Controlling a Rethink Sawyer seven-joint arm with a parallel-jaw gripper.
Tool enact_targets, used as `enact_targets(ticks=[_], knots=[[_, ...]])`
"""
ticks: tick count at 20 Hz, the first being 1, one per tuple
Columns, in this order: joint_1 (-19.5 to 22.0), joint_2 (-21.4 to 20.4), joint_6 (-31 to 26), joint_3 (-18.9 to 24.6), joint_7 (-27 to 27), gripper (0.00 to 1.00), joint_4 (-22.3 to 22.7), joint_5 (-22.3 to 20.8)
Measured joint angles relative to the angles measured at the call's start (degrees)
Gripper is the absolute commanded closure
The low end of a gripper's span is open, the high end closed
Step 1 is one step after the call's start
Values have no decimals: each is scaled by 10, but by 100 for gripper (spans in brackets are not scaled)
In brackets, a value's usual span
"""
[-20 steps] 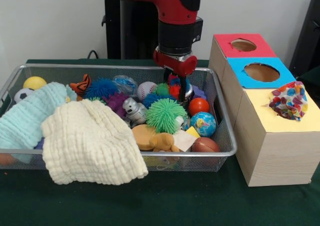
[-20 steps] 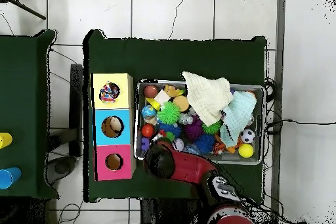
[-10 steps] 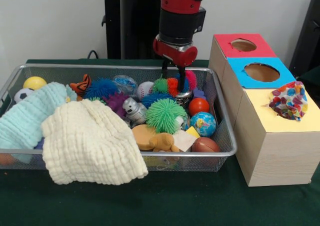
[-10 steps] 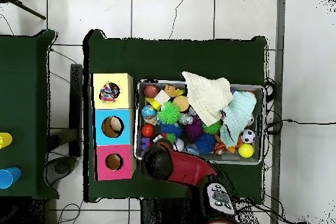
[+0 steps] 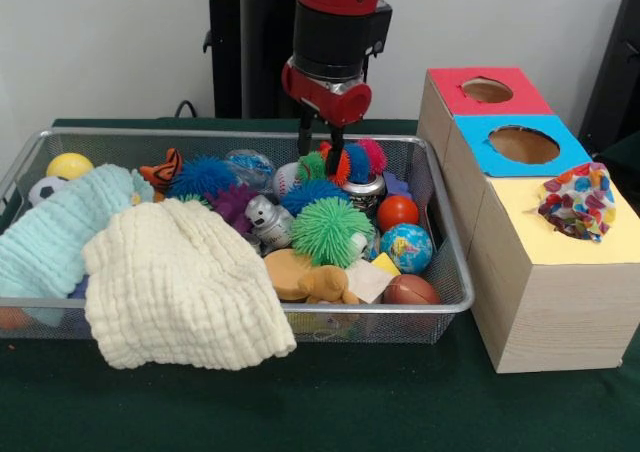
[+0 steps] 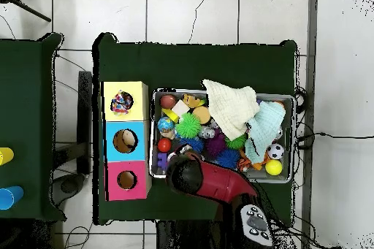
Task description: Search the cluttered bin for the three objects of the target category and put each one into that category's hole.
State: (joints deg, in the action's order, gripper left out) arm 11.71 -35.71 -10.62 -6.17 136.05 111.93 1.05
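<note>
- My gripper (image 5: 322, 152) is open at the multicoloured spiky rubber toy (image 5: 345, 162), which lies in the wire mesh bin (image 5: 440, 272).
- No toy, I judge, is lifted clear of the clutter.

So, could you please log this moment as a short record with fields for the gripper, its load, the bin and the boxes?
gripper: gripper, above the far side of the wire bin, open and empty
load: none; multicoloured spiky toy, green, red, blue and pink, resting among the other toys
bin top layer: cream cloth draped over the front rim, pale blue cloth beside it, green spiky ball
boxes: red box and blue box holes unblocked; yellow box hole holds a mosaic ball
</note>
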Motion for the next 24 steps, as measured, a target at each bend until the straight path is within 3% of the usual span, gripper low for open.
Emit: enact_targets(ticks=[14, 24], knots=[[1, 17, 0, -30, 0, 0, -69, 0], [70, 51, 29, -30, 0, 0, -76, -28]])
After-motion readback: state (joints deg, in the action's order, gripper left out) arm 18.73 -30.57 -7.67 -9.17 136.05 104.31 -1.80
